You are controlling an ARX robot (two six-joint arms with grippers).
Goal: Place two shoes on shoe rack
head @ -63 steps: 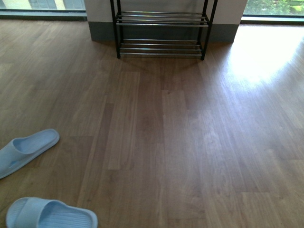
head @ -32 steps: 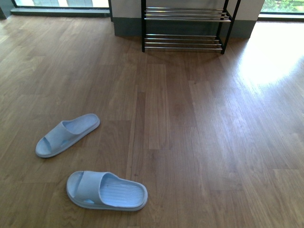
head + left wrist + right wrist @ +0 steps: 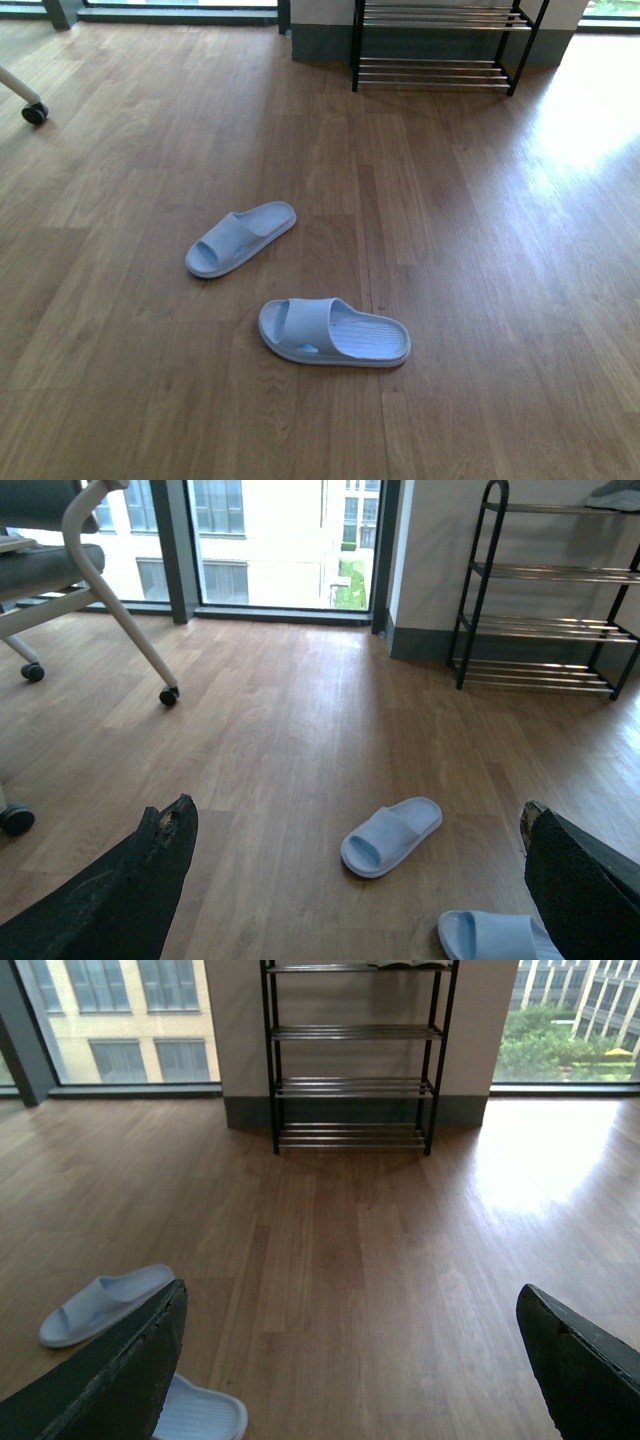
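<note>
Wood-plank floor [image 3: 480,300] fills the front view, bright with glare on the right. Tall windows [image 3: 110,1020] flank a pale wall section, and the black shoe rack [image 3: 440,45] with chrome bars stands against it. Since half a second ago the rack has slid to the upper right corner of the front view, and only its lower tiers show. The right wrist view shows the rack [image 3: 352,1060] straight ahead, its lower tiers bare. A white-framed chair [image 3: 60,570] stands off to the left, and one caster [image 3: 34,113] has newly entered the front view.

The two shoes are pale blue slides rather than sneakers. Both lie on the floor, well apart from the rack. They now sit near the middle of the front view, where earlier they lay at lower left. The far slide [image 3: 240,240] lies at an angle. The near slide [image 3: 335,332] lies crosswise, close to the other but not touching it.

The left gripper [image 3: 355,810] has its fingers spread wide, grasping nothing. The right gripper [image 3: 352,1290] is likewise spread and empty.
</note>
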